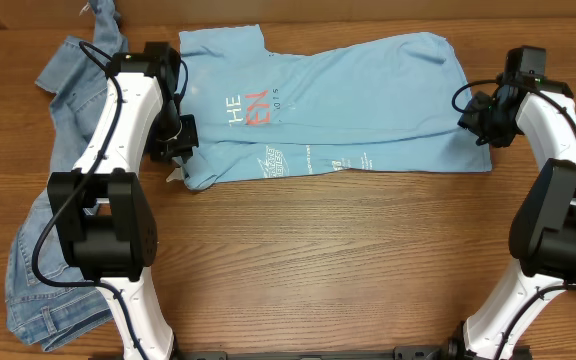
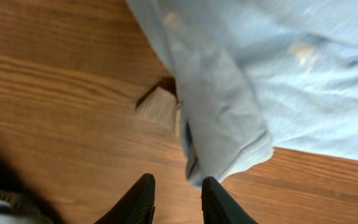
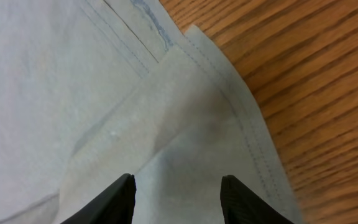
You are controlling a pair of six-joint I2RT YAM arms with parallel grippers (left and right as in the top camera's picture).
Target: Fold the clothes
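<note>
Light sky-blue short-sleeved cotton T-shirt [image 1: 358, 90] laid across far side of my brown wooden table [image 1: 318, 260], my left gripper [image 2: 178, 179] raised over its sleeve edge, fingers narrowly parted, gripping nothing, my right gripper [image 3: 178, 178] angled down over the opposite hem, fingers wide apart, empty.

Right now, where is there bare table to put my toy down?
The big stretch of table on the near side of the T-shirt is bare wood. It is crowded farther back, where the T-shirt lies spread, and along the left edge, where the jeans lie.

One T-shirt [image 1: 348, 90], one pair of jeans [image 1: 63, 80], two robot arms [image 1: 118, 120], one table [image 1: 318, 260].
</note>
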